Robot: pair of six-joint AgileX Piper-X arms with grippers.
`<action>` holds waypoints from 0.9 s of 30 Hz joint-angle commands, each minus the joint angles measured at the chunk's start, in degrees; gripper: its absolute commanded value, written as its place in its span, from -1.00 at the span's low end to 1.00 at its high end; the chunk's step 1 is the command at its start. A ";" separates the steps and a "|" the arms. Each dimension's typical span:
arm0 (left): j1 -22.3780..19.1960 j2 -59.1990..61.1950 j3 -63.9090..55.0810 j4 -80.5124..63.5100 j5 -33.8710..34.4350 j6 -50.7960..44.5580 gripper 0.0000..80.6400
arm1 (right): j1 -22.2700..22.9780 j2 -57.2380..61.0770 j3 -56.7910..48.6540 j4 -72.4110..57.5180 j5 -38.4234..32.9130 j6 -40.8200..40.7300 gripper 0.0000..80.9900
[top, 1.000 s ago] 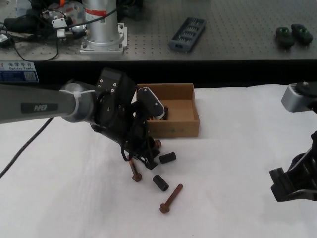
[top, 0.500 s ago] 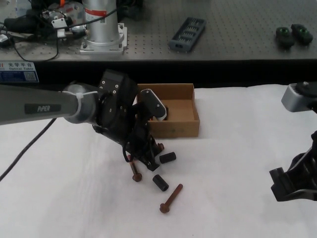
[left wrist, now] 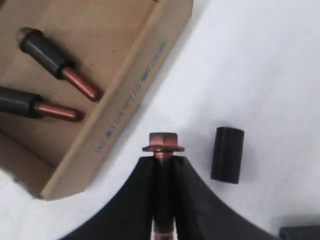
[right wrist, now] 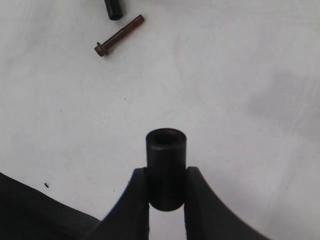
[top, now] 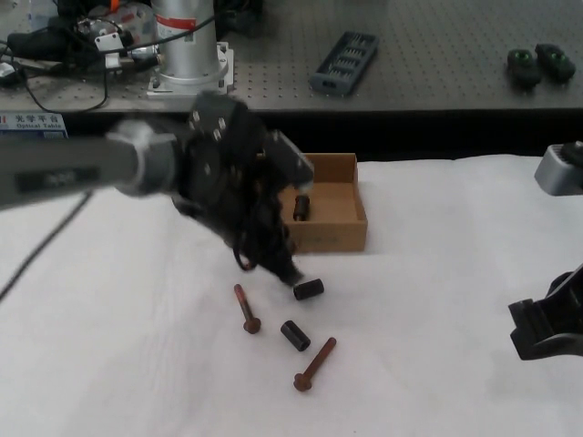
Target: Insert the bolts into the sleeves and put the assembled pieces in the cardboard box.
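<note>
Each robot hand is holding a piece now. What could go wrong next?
1. The left gripper pinches the bolt only along its thin shaft, so the bolt might tilt or slip when pushed.
2. The sleeve in the right gripper has a small hole. A poor line-up could jam the bolt or knock the sleeve loose.
3. The left gripper hangs close to a loose sleeve and the box, so it might bump them.

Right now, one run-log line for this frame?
left fingers: shut on bolt | right fingers: shut on sleeve | cardboard box: two assembled pieces inside | cloth: two loose bolts, two loose sleeves
</note>
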 commanded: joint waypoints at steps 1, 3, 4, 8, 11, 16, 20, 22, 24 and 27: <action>-0.12 -6.76 -1.01 3.96 2.07 -6.74 -0.98 | -0.45 -0.71 -0.12 -0.15 -0.30 -0.86 -0.94; 0.36 -9.38 -0.44 4.71 4.48 -10.74 -0.98 | -0.45 -0.71 -0.12 -1.96 -1.61 -0.86 -0.94; 0.63 -10.82 0.16 4.70 5.19 -13.97 -0.98 | -0.45 -0.71 -0.12 -3.43 -3.68 -0.86 -0.94; 2.47 -16.65 3.82 2.10 8.26 -23.53 -0.98 | -0.45 -0.13 -0.12 -9.53 -9.61 -0.86 -0.94; 4.01 -21.60 7.98 -3.39 11.12 -29.16 -0.98 | -0.45 0.35 0.02 -13.54 -12.50 -0.69 -0.94; 6.33 -28.96 15.03 -17.90 19.62 -42.12 -0.98 | -0.45 2.31 0.37 -20.90 -20.73 -0.46 -0.94; 6.74 -31.70 18.97 -31.07 25.69 -54.17 -0.98 | -0.45 4.77 0.37 -26.97 -25.81 1.24 -0.94; 6.74 -32.13 20.44 -36.17 28.26 -58.46 -0.98 | -0.45 5.99 0.37 -30.33 -28.55 3.49 -0.94; 6.74 -32.22 21.74 -41.64 30.49 -63.47 -0.98 | -0.45 7.07 0.37 -33.77 -31.46 5.04 -0.94; 6.74 -32.22 23.25 -48.29 30.99 -70.43 -0.98 | 0.29 8.26 0.37 -39.61 -34.30 6.30 -0.94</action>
